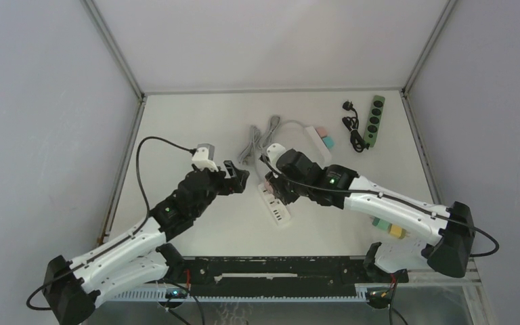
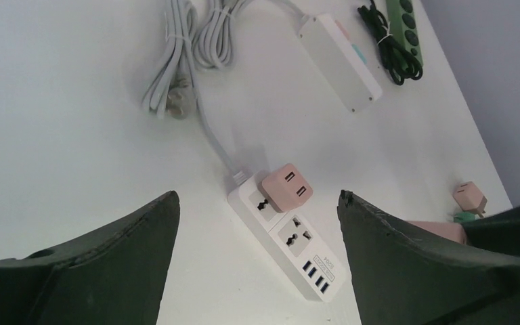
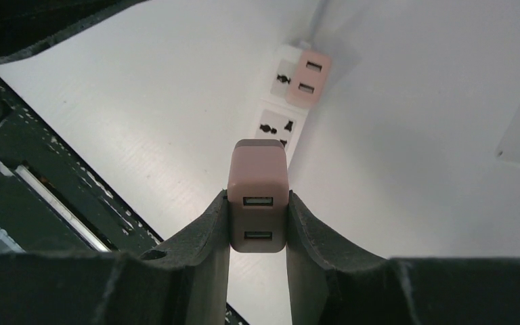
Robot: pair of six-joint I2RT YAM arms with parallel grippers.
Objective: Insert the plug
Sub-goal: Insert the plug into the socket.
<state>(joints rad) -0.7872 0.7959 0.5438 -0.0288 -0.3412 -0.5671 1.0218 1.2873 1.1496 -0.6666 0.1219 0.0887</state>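
A pink plug (image 3: 258, 169) was gripped by the right tool (image 3: 258, 203). The left tool (image 1: 238, 177) was held open above a power strip (image 2: 291, 250), where a second plug (image 2: 286, 188) was seen in the end socket.

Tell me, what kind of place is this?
Probably a robot lab's test booth: a white table walled by grey panels, two arms bolted at its edge, and power strips on it.

No readable text; power strip (image 2: 291, 242) label too blurred.
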